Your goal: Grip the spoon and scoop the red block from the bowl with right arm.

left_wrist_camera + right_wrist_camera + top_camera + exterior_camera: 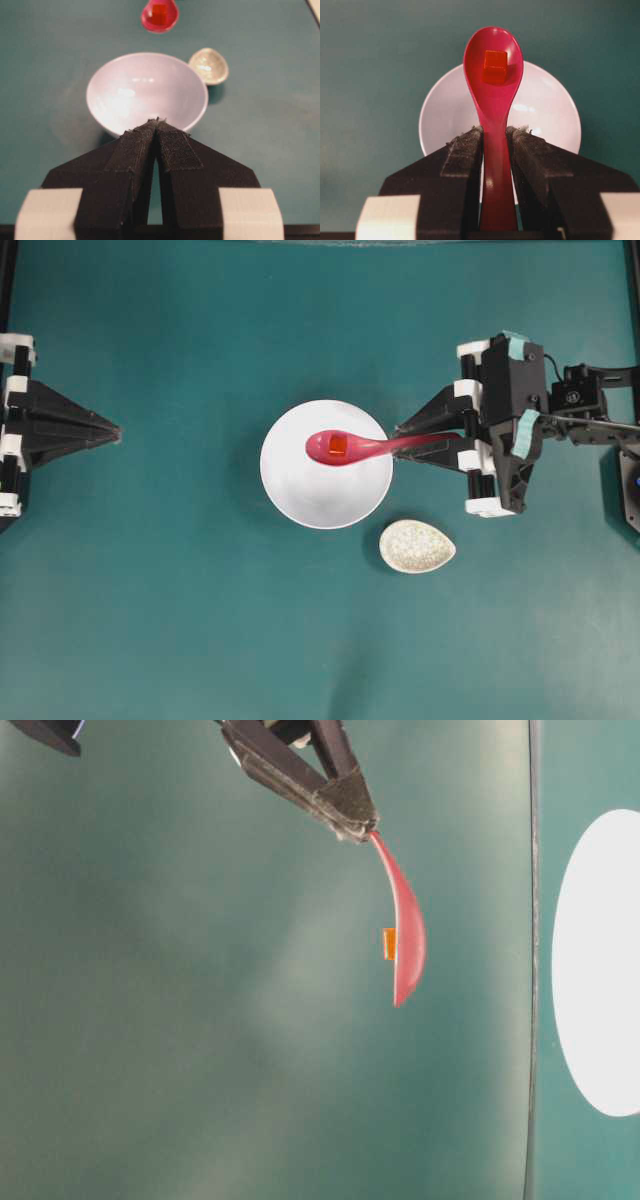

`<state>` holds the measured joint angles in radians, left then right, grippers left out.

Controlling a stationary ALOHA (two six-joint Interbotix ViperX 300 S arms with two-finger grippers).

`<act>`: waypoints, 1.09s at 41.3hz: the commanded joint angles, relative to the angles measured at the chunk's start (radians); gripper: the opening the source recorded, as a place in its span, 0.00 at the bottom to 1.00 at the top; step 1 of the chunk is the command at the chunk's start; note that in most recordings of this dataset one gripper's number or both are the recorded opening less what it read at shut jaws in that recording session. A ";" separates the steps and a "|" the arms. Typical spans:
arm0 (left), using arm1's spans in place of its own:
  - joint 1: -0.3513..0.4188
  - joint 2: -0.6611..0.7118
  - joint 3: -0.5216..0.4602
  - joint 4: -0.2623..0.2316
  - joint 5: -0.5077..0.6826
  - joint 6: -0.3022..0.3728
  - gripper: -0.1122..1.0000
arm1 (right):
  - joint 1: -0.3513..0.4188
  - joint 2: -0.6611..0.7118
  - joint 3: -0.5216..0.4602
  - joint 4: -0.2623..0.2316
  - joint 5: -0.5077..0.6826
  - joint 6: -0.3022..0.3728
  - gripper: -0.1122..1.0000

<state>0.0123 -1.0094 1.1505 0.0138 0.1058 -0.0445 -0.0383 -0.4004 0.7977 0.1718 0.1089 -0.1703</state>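
My right gripper is shut on the handle of the pink-magenta spoon and holds it level over the white bowl. The red block sits in the spoon's scoop. In the right wrist view the handle of the spoon is clamped between the fingers of the right gripper. The block rests in the scoop above the bowl. The table-level view shows the spoon in the air with the block on it. My left gripper is shut and empty at the far left.
A small speckled oval dish lies just right of the bowl's near side and also shows in the left wrist view. The left gripper points at the bowl from a distance. The rest is teal table cloth.
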 commanded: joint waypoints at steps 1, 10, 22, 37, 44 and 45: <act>0.000 0.003 -0.023 0.000 -0.003 -0.003 0.10 | 0.003 -0.014 -0.031 -0.002 -0.006 -0.003 0.33; 0.002 0.000 -0.023 -0.002 -0.003 -0.003 0.10 | 0.003 -0.014 -0.029 -0.005 -0.014 -0.006 0.33; 0.000 0.000 -0.023 0.000 -0.023 0.000 0.10 | 0.003 -0.015 -0.025 -0.015 -0.028 -0.012 0.33; 0.002 -0.002 -0.023 -0.002 -0.017 -0.002 0.10 | 0.003 -0.015 -0.025 -0.015 -0.028 -0.006 0.33; 0.002 0.005 -0.021 -0.002 -0.018 -0.002 0.10 | 0.003 -0.015 -0.025 -0.017 -0.026 -0.006 0.33; 0.002 0.006 -0.021 0.000 -0.018 -0.002 0.10 | 0.003 -0.014 -0.025 -0.018 -0.025 -0.006 0.33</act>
<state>0.0123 -1.0140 1.1490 0.0138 0.0936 -0.0460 -0.0383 -0.3988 0.7946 0.1565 0.0890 -0.1779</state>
